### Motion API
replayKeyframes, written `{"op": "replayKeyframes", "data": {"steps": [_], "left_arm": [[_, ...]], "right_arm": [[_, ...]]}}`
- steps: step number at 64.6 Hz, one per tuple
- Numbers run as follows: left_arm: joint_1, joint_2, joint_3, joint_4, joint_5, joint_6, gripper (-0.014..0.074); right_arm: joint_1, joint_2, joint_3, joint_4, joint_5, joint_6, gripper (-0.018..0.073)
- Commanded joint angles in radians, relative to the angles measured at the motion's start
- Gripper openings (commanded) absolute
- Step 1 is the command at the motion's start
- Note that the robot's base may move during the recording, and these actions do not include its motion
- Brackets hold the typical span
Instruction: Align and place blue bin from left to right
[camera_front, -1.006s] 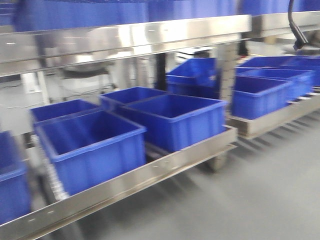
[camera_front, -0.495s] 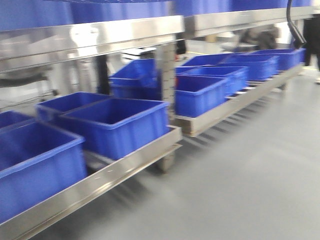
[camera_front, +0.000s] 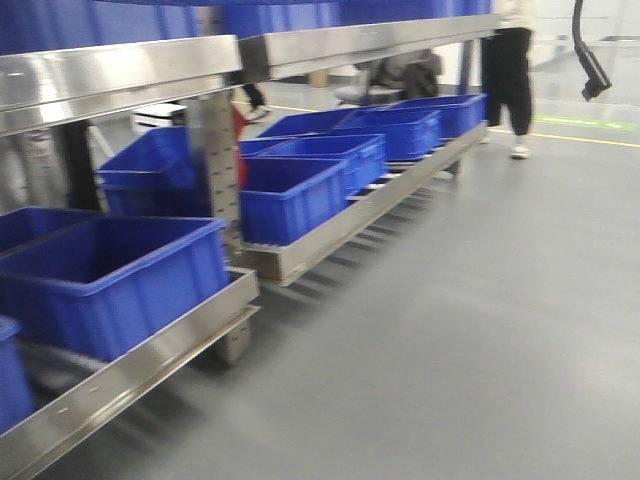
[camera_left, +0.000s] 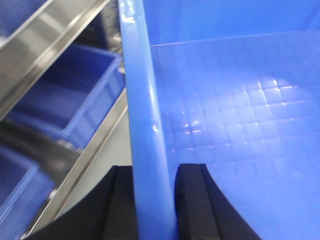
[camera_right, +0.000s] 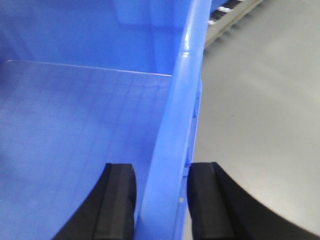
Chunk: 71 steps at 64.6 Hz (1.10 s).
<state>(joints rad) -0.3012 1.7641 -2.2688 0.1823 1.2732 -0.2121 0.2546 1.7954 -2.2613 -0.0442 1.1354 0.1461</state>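
**Both end effectors pinch the blue bin's side walls**

The left end effector (camera_left: 154, 200) has its black fingers (camera_left: 119, 202) pressed against either face of the left wall of the blue bin (camera_left: 240, 125), with the rim running up between them. The right end effector (camera_right: 161, 200) pinches the bin's right wall the same way, one finger inside and one outside. The bin is held between the two arms, and its gridded bottom shows in both wrist views. Just left of it lies a steel rack (camera_left: 45, 40) holding other bins (camera_left: 70, 95). In the front view, the rack's lower shelf (camera_front: 150, 360) carries a row of bins running to the far right. There a person (camera_front: 508, 70) stands on the grey floor (camera_front: 480, 320).
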Motion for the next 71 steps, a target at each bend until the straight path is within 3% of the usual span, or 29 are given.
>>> {"op": "replayKeyframes", "data": {"steps": [1,71], "left_arm": [[-0.013,-0.031,-0.019,-0.038,-0.074,0.017,-0.0013],[-0.013,-0.031,-0.019,-0.038,-0.074,0.017,-0.0013]], "right_arm": [[-0.003,-0.019,-0.019,-0.032,-0.118,0.022,-0.0079],[-0.003,-0.019,-0.019,-0.032,-0.118,0.022,-0.0079]]}}
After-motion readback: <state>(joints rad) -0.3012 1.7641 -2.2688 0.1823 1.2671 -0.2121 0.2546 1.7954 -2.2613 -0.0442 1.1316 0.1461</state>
